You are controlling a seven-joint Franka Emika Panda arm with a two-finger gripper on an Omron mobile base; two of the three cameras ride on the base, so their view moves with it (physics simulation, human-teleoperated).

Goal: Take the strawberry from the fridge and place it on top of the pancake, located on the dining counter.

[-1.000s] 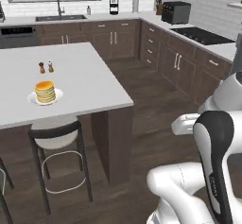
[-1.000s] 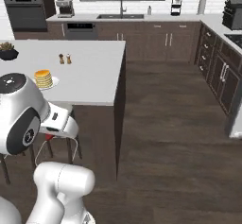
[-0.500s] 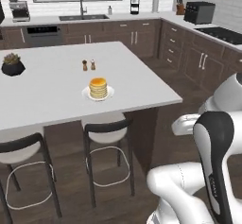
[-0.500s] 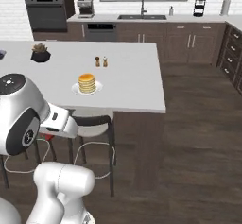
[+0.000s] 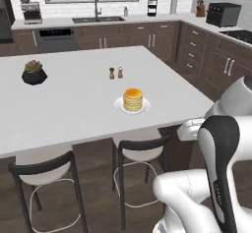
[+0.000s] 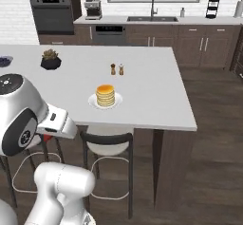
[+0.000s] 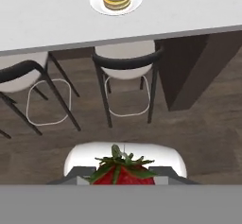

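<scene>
claw (image 7: 124, 178) clamped on strawberry (image 7: 123, 171), stool (image 7: 125, 62) at 12 o'clock of it, pancake (image 5: 133, 99) on plate (image 5: 120, 107) on bench (image 5: 69, 104)

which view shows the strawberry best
The hand view: the strawberry sits large at the bottom, red with green leaves, between the gripper fingers. The right base view gives just a small red speck under the hand. In the left base view I cannot make it out.

No readable text, no labels, no brands, no numbers on anything
</scene>
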